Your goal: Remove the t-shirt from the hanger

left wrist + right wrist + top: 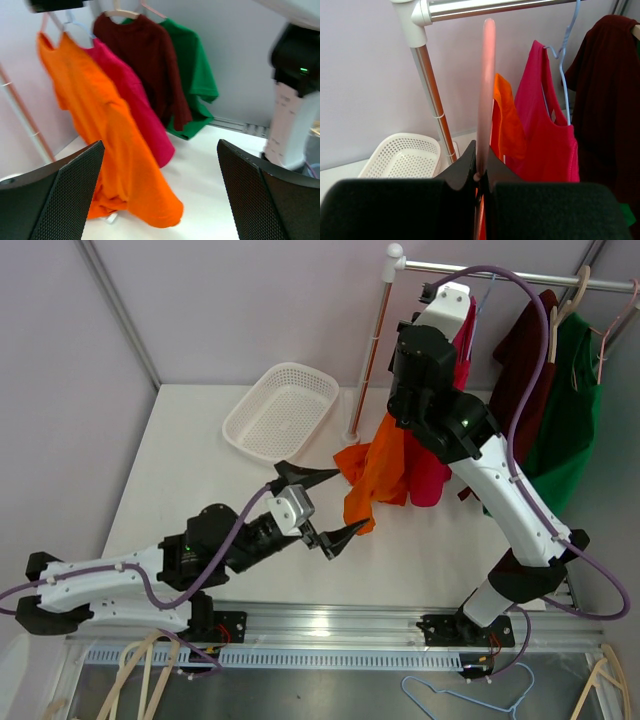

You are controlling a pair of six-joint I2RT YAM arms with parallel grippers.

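hanger in closed right pincer

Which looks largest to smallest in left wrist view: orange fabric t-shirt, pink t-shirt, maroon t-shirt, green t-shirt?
1. orange fabric t-shirt, but it hangs nearest the camera.
2-3. maroon fabric t-shirt and pink fabric t-shirt: too alike, pink partly hidden.
4. green fabric t-shirt, partly behind maroon.

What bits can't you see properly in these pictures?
- Top view: the right arm hides the neck of the orange t-shirt.
- Right wrist view: the hanger in the shut right gripper is blurred, too close.
- Left wrist view: the open left gripper hides the t-shirt's bottom corner.
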